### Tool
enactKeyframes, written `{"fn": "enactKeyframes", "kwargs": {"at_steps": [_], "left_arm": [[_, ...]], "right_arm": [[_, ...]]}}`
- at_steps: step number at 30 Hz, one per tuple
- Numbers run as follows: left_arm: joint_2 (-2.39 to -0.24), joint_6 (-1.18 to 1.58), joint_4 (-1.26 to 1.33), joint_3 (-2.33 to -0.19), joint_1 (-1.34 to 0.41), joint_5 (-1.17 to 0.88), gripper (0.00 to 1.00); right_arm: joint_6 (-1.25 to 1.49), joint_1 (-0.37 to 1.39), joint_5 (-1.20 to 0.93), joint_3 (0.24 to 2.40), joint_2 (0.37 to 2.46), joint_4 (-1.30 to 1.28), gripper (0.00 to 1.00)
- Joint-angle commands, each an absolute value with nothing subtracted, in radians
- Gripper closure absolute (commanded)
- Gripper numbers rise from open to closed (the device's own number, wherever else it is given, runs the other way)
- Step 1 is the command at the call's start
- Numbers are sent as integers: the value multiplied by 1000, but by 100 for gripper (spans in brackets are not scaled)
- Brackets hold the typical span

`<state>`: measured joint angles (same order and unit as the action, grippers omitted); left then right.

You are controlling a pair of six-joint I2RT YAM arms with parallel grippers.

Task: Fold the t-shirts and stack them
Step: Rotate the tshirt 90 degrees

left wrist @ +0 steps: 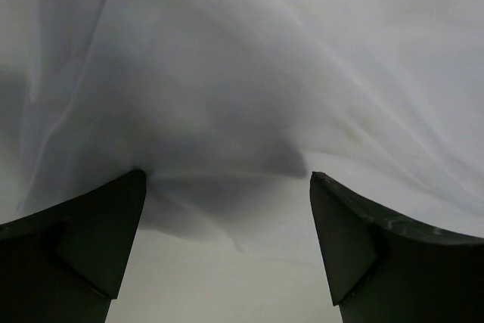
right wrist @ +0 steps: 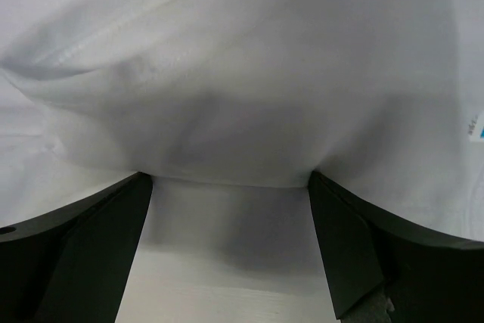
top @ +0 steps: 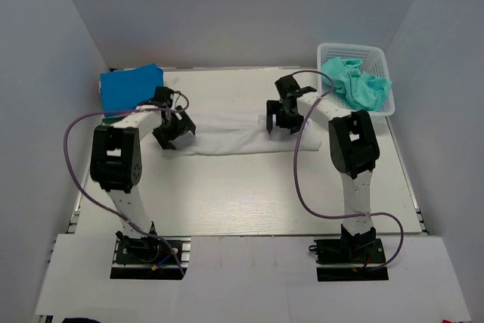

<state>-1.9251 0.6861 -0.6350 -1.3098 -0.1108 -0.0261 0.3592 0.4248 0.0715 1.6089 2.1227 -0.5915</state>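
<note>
A white t-shirt (top: 227, 132) lies as a long folded strip across the middle of the table. My left gripper (top: 172, 132) is open at its left end; the left wrist view shows white cloth (left wrist: 249, 88) just beyond my spread fingers (left wrist: 91, 240). My right gripper (top: 278, 117) is open at the strip's right end, with the cloth's folded edge (right wrist: 242, 111) ahead of its fingers (right wrist: 355, 247). A folded bright blue t-shirt (top: 130, 87) lies at the back left. A teal t-shirt (top: 357, 85) is crumpled in the basket.
A white lattice basket (top: 386, 58) stands at the back right corner. Purple cables (top: 302, 187) loop beside both arms. White walls enclose the table on three sides.
</note>
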Motion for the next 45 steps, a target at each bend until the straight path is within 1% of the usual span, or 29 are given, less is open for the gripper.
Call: {"fn": "enactKeyframes", "kwargs": {"at_steps": [1,2,3,4,5,6,8,11,12,14,15,16,18,19,22,26,29,31,36,38,39,40,41,42,45], "left_arm": [[-1803,753,-670,-1091,-126,2,0],[-1769,765,-670,-1045,-156,-15,0],[-1693,778,-670,-957,-170,-58,0],[-1651,804,-648,-912,-187,-86,0],[-1614,817,-647,-872,-221,-119,0],[-1550,831,-638,-804,-242,-170,0],[-1507,865,-608,-732,-317,-239,0],[-1505,896,-543,-710,-408,-333,0],[-1519,910,-517,-710,-469,-342,0],[-1581,951,-412,-700,-518,-404,0],[-1597,974,-366,-699,-563,-419,0],[-1614,992,-263,-699,-589,-431,0],[-1664,1044,-230,-744,-659,-445,0],[-1680,1045,-230,-764,-685,-445,0],[-1756,1054,-279,-851,-764,-420,0],[-1821,1054,-258,-905,-836,-463,0],[-1842,1020,-331,-1011,-899,-428,0],[-1842,977,-411,-1072,-926,-405,0],[-1746,876,-547,-1182,-962,-316,0],[-1721,809,-673,-1279,-972,-250,0],[-1709,786,-714,-1302,-973,-239,0],[-1688,772,-773,-1302,-973,-218,0],[-1618,772,-788,-1278,-973,-201,0],[-1571,799,-804,-1249,-973,-180,0],[-1415,880,-844,-1122,-951,-109,0]], "right_arm": [[333,410,61,1721,2210,-584,10],[339,408,49,1786,2289,-603,10],[339,403,41,1854,2318,-620,10],[331,400,19,1888,2342,-626,10],[331,400,11,1958,2415,-629,10],[312,403,-32,2027,2437,-614,10],[305,402,-73,2125,2488,-588,10],[290,400,-150,2196,2549,-482,10],[279,402,-191,2204,2572,-463,10],[314,397,-233,2226,2592,-425,10],[325,397,-271,2224,2595,-410,10],[342,397,-305,2217,2600,-355,10],[360,400,-357,2256,2621,-331,10],[374,399,-394,2273,2646,-328,10],[397,400,-408,2296,2677,-298,10],[446,393,-396,2292,2692,-198,10],[454,388,-431,2313,2703,-186,10],[433,387,-433,2312,2691,-183,10],[335,376,-442,2304,2600,-261,10],[293,376,-428,2293,2571,-301,10],[282,373,-404,2280,2515,-308,10],[269,373,-372,2272,2494,-331,10],[268,373,-365,2252,2427,-333,10],[267,371,-361,2241,2406,-333,10],[262,373,-333,2212,2303,-388,10]]}}
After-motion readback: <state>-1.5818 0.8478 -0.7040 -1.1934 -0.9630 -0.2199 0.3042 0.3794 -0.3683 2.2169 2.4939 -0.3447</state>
